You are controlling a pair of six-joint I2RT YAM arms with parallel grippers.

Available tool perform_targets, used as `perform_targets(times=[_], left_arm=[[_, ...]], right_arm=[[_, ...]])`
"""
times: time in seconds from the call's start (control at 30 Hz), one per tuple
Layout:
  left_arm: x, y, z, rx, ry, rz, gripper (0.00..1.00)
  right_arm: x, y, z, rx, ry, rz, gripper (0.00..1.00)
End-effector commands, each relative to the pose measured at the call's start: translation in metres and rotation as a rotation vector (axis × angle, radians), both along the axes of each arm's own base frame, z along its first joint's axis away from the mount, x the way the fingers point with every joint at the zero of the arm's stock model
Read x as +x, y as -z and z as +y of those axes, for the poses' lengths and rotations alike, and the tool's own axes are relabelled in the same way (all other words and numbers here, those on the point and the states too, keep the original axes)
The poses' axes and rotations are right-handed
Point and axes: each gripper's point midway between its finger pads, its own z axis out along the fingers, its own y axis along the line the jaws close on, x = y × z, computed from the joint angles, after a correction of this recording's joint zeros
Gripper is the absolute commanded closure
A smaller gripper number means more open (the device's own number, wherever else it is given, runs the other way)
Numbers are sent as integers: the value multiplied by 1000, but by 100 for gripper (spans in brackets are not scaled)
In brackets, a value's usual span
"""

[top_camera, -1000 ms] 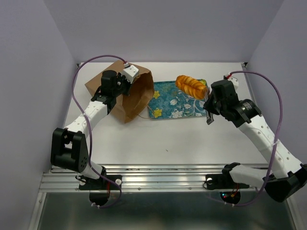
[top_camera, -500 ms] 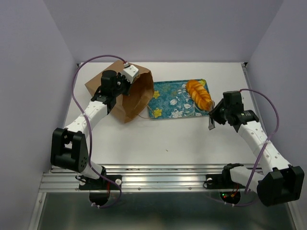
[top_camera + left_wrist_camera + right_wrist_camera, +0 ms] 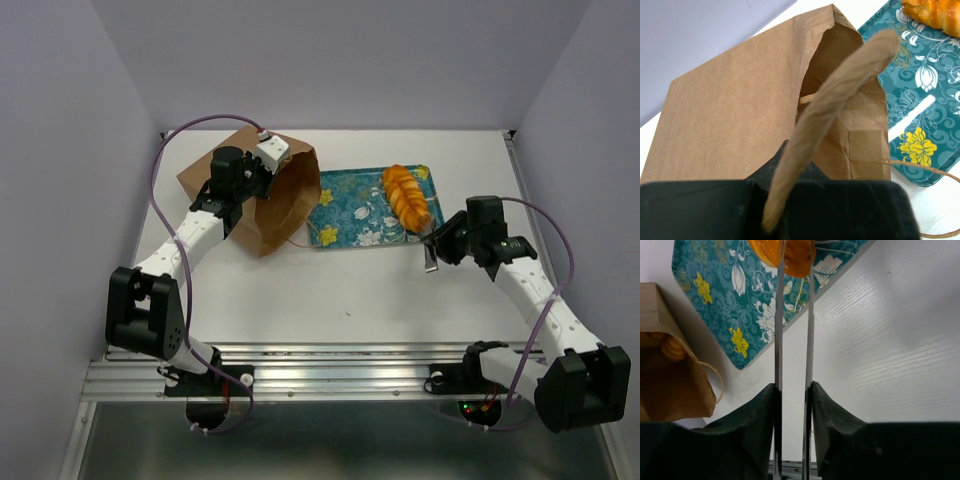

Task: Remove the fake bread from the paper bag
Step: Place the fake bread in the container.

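The brown paper bag (image 3: 203, 172) lies on its side at the back left, its mouth toward the tray. My left gripper (image 3: 246, 180) is shut on the bag's upper cord handle and holds the mouth open. A longer golden loaf (image 3: 409, 196) lies on the right end of the teal floral tray (image 3: 350, 205). My right gripper (image 3: 429, 246) is just off the tray's right front corner, holding metal tongs, their arms a little apart, pointing at the loaf's near end (image 3: 790, 252). A small golden piece (image 3: 673, 347) shows inside the bag's mouth (image 3: 670, 385).
The teal tray also shows in the left wrist view (image 3: 935, 115) and the right wrist view (image 3: 715, 270). A cord handle (image 3: 920, 167) lies loose between bag and tray. Lilac walls close the table on three sides. White tabletop (image 3: 340, 280) lies in front.
The loaf was up in my right gripper; it now lies on the tray. The right gripper has come down and opened a little wider. The left arm has not moved.
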Motion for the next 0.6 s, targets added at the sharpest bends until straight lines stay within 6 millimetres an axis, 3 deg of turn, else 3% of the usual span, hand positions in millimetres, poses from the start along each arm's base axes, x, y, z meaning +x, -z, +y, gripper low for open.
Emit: perform_targets(times=[0.0, 0.17, 0.47, 0.57], left_arm=[[1, -37, -1, -34, -4, -105, 100], [1, -38, -1, -31, -6, -110, 100], [3, -36, -2, -35, -3, -101, 100], [2, -37, -2, -31, 1, -104, 100]], right_arm=[[7, -16, 2, 39, 21, -47, 57], [3, -20, -13, -22, 76, -43, 44], [3, -27, -29, -107, 111, -52, 43], [9, -51, -35, -164, 91, -128, 45]])
